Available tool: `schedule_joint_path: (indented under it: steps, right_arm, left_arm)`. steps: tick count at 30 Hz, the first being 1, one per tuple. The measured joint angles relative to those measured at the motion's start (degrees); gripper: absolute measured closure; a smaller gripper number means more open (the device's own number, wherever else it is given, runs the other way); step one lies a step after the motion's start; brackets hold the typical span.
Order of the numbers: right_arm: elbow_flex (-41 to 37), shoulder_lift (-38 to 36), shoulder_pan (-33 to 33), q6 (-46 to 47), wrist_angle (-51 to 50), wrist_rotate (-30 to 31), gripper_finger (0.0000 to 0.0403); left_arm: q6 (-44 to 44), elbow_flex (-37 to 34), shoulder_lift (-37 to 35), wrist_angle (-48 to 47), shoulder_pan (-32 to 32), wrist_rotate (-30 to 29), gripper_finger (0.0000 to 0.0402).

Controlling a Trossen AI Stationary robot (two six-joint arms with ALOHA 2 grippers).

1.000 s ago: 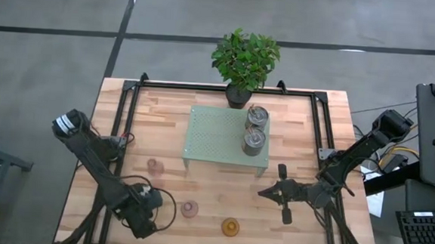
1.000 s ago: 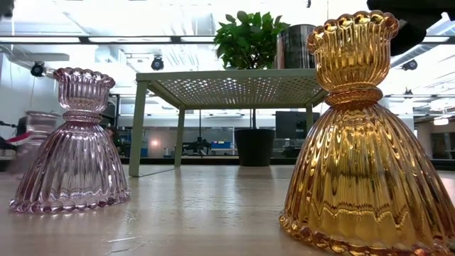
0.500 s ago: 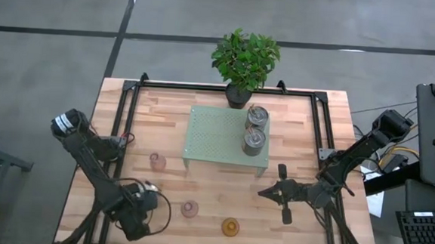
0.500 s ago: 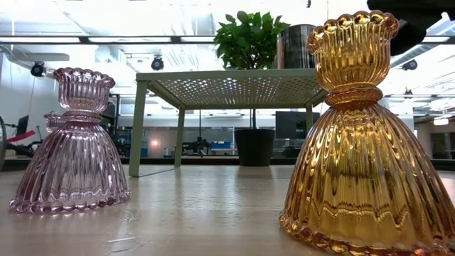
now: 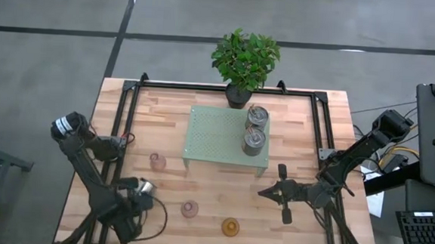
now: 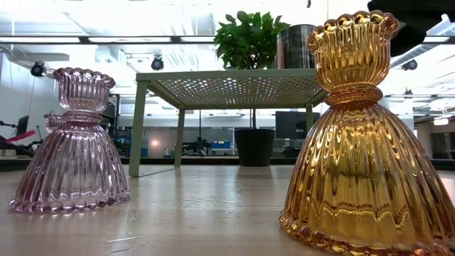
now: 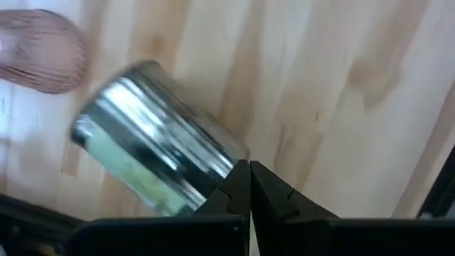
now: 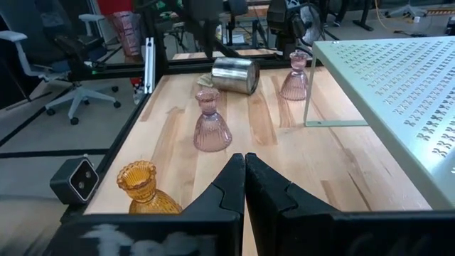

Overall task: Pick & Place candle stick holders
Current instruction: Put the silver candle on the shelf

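Note:
Two silvery cans stand on the green perforated stand (image 5: 216, 137). Two pale pink candle stick holders (image 5: 157, 161) (image 5: 189, 209) and an amber one (image 5: 230, 227) stand on their wide bases on the wooden table. My left gripper (image 5: 139, 187), at the near left, is shut on a third silvery can (image 7: 153, 135), which also shows in the right wrist view (image 8: 236, 75). My right gripper (image 5: 262, 193) waits shut right of centre, holding nothing. My left gripper pinches the silvery can at the edge of one end (image 7: 229, 162), right at its fingertips (image 7: 238, 186). The fingers point down from above. The can is tipped almost onto its side (image 8: 236, 75), low over the table; I cannot tell whether it is clear of the wood.
A potted green plant (image 5: 244, 59) stands at the far edge behind the stand. Black frame rails (image 5: 127, 116) run along the table's left and right sides. A small camera block (image 8: 75, 179) sits at the near edge. Bare wood lies in front of the stand.
My left gripper has shifted a little toward the table's left edge and risen slightly while rolling its wrist. The silvery can has gone with it and left the low view, uncovering the far pink holder.

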Motion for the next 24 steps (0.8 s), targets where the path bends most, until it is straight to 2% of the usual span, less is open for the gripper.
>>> schedule_joint_path:
  steps: [3,8,12,18,21,24]
  right_arm:
    - [-0.1,0.0,0.0,-0.7,-0.1,0.0,0.0394]
    - [-0.1,0.0,0.0,-0.9,-0.1,0.1,0.0394]
    - [-0.3,0.0,-0.1,-0.9,-0.1,0.1,0.0394]
    - [-0.5,0.0,0.0,-0.9,-0.1,0.1,0.0394]
    - [-0.6,0.0,0.0,-0.9,-0.1,0.2,0.0394]
    - [-0.7,0.0,0.0,-0.2,-0.1,0.3,0.0394]
  left_arm:
    - [2.5,-0.7,1.8,-1.2,-1.9,2.0,0.0401]
    - [-1.4,-1.0,4.2,-6.3,-1.5,7.8,0.0401]
    - [0.1,2.2,8.9,-13.1,-3.2,9.1,0.0401]
    - [2.1,10.7,15.8,-24.2,-4.6,4.1,0.0401]
    - [5.5,11.1,17.0,-22.7,-5.3,1.7,0.0397]
    - [6.1,9.8,18.0,-23.9,-5.7,1.0,0.0376]
